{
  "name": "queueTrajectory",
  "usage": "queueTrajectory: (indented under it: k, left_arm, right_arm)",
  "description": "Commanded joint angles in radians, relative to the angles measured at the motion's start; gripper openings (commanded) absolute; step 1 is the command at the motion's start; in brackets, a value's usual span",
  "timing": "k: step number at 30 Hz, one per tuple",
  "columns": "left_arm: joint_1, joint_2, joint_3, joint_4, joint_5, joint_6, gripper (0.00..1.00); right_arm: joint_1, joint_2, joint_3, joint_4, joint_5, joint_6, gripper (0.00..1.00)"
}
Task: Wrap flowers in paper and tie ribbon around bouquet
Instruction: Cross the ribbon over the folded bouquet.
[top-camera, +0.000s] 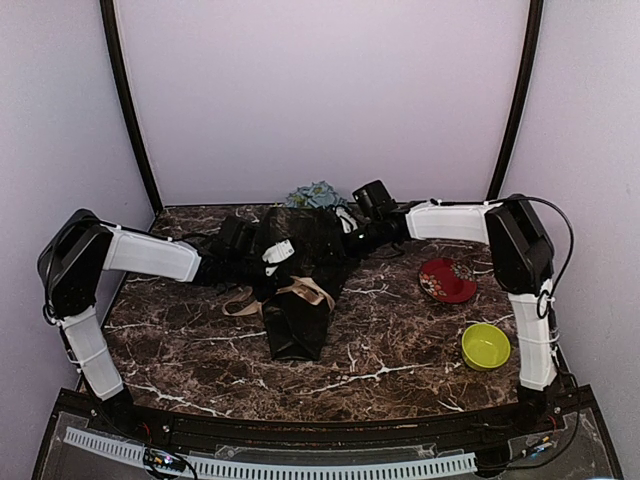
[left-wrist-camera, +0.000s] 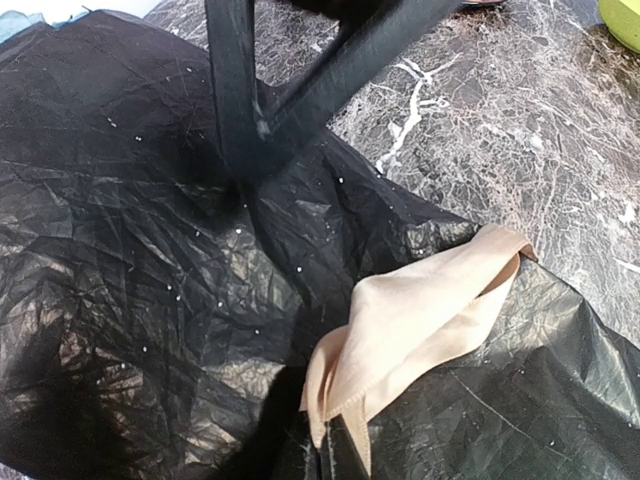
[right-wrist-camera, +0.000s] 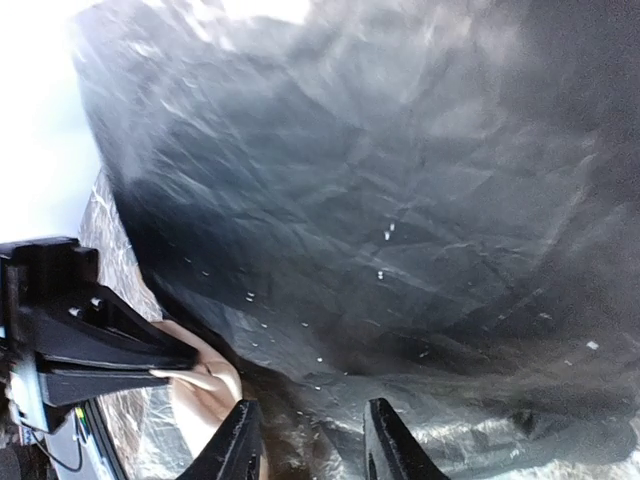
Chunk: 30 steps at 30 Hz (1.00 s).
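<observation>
**Student:** What lies nearest the front edge of the table (top-camera: 400, 380)?
**Tutor:** A green bowl (top-camera: 486, 345) stands on the right, well apart from everything else. At centre is the narrow end of the bouquet (top-camera: 297, 335), which points toward the front edge. The bouquet lies flat, with its wide end toward the back wall (top-camera: 320, 100).

**Student:** And at mid-depth?
**Tutor:** The ribbon (top-camera: 303, 292) crosses the waist of the bouquet, and a loose loop of it trails onto the table on the left. In the left wrist view it appears as a folded beige band lying on the crinkled black paper (left-wrist-camera: 130, 300). A red plate (top-camera: 447, 280) sits to the right, apart from the paper.

**Student:** How do the jaws stand?
**Tutor:** The left gripper (left-wrist-camera: 245, 160) is closed. Its two fingers meet on a fold of the ribbon. The right gripper (right-wrist-camera: 312, 408) reaches in from the right near the wide end, and its jaws stand partly apart. The paper fills the view just past its fingertips, and nothing is seen clamped between them.

**Student:** What is farthest back?
**Tutor:** The flowers (top-camera: 318, 193) show their blue and green tops out of the wide end of the paper, close to the back wall.
</observation>
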Motion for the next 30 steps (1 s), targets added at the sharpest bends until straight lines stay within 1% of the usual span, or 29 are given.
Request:
queueTrajectory:
  k: [1,4,5,9,11,13,16,20,24,28,30]
  left_arm:
    - [0.005,0.006,0.02,-0.002,0.0,-0.026,0.0]
    - [0.005,0.011,0.026,-0.001,0.001,-0.03,0.0]
    - [0.005,0.013,0.026,-0.001,0.0,-0.032,0.0]
    - [0.005,0.021,0.031,0.0,-0.002,-0.037,0.0]
    - [0.005,0.023,0.032,0.0,-0.002,-0.04,0.0]
    - [0.005,0.024,0.031,0.001,0.0,-0.045,0.0]
    - [0.005,0.024,0.03,0.004,0.002,-0.054,0.0]
    - [0.005,0.029,0.028,0.004,0.004,-0.064,0.0]
    - [0.005,0.034,0.032,0.004,0.008,-0.069,0.0]
    - [0.005,0.039,0.035,0.003,0.013,-0.079,0.0]
    - [0.034,0.041,0.039,0.004,0.02,-0.086,0.0]
  right_arm:
    - [0.01,-0.088,-0.055,0.048,0.057,-0.006,0.31]
    - [0.039,-0.156,-0.13,0.099,0.053,-0.042,0.2]
    - [0.052,-0.178,-0.16,0.117,0.045,-0.058,0.19]
    - [0.129,-0.238,-0.278,0.189,-0.02,-0.136,0.18]
    - [0.159,-0.241,-0.314,0.221,-0.046,-0.138,0.18]
    - [0.175,-0.215,-0.315,0.227,-0.049,-0.119,0.18]
    - [0.181,-0.172,-0.3,0.22,-0.012,-0.101,0.15]
    - [0.177,-0.144,-0.279,0.223,0.06,-0.095,0.15]
    - [0.176,-0.117,-0.248,0.183,0.145,-0.103,0.13]
    - [0.158,-0.12,-0.271,0.202,0.163,-0.085,0.12]
    - [0.15,-0.12,-0.276,0.207,0.17,-0.077,0.12]
